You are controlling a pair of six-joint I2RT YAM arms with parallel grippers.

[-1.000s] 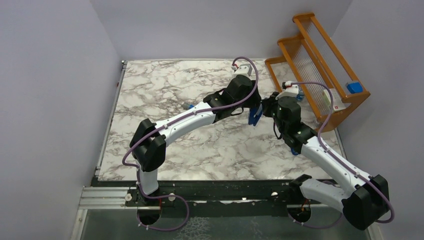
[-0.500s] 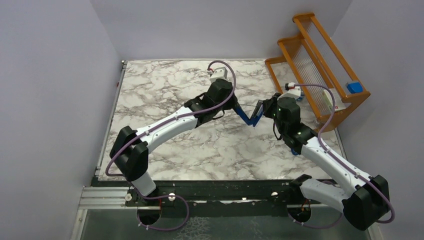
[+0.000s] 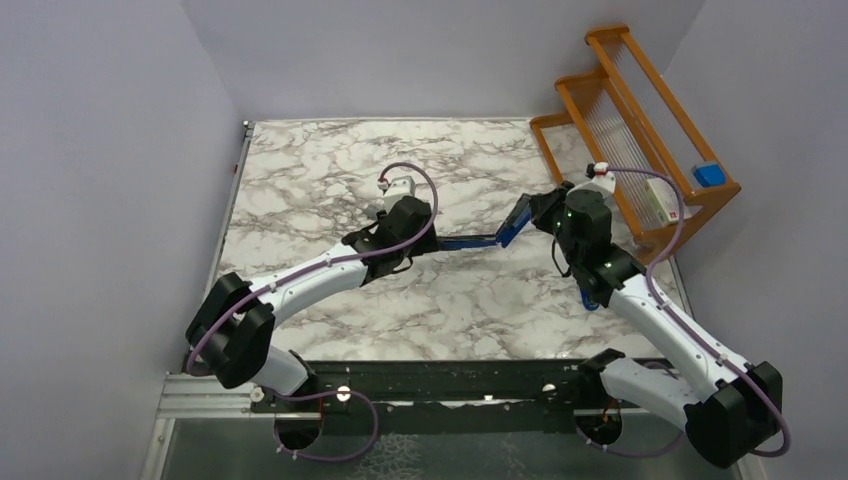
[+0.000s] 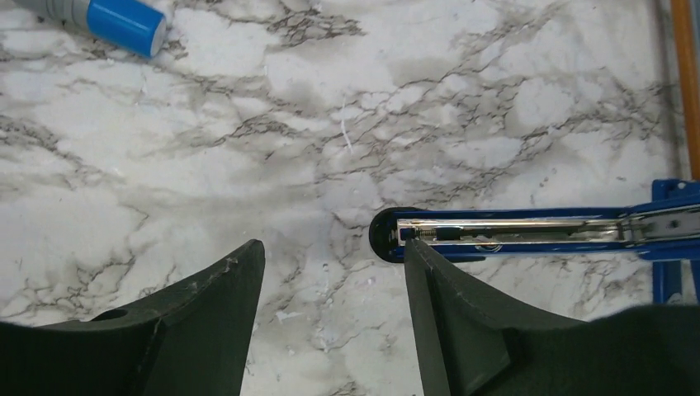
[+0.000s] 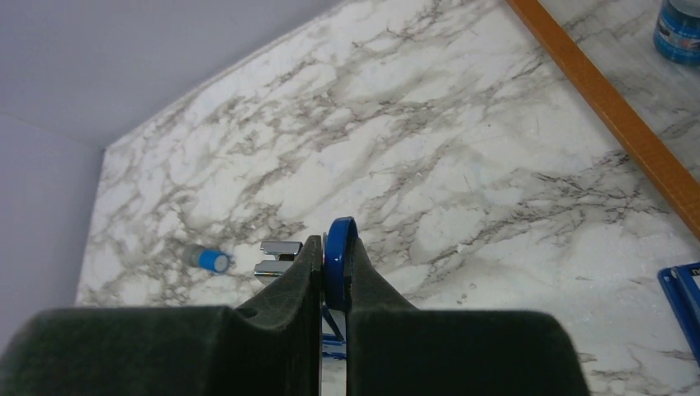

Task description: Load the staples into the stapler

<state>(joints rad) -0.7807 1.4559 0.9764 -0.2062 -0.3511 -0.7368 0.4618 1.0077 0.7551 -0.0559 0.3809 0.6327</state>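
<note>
The long blue metal stapler [image 4: 512,234] is held swung open above the white and grey marble table [image 4: 206,148]. Its shiny track faces up. I see a thin spring in it, but no staples.

The right gripper [image 5: 333,244] is squeezed tight on the blue top part of the stapler and holds it up and away from the track. The left gripper [image 4: 330,280] has its fingers [image 4: 450,322] spread apart with nothing between them. The round end of the track sits just beside one finger.

The staples are in a small flat white box with a pink-red label [image 3: 664,204]. It sits on the low shelf of the orange wooden rack [image 3: 705,212], at the far right side of the table and well apart from the stapler. I cannot tell if any loose strips lie on the table.

I think the job now is to fetch a strip. The right gripper should hold the top firm and not wiggle, so the track lies flat. The free left gripper should go for the staples. A strip is tiny and can snap or slip, so it needs a soft pinch on its long sides. It should go in straight, legs down. The small grey tube with a blue cap [image 4: 107,15] lies near and could roll if bumped.
</note>
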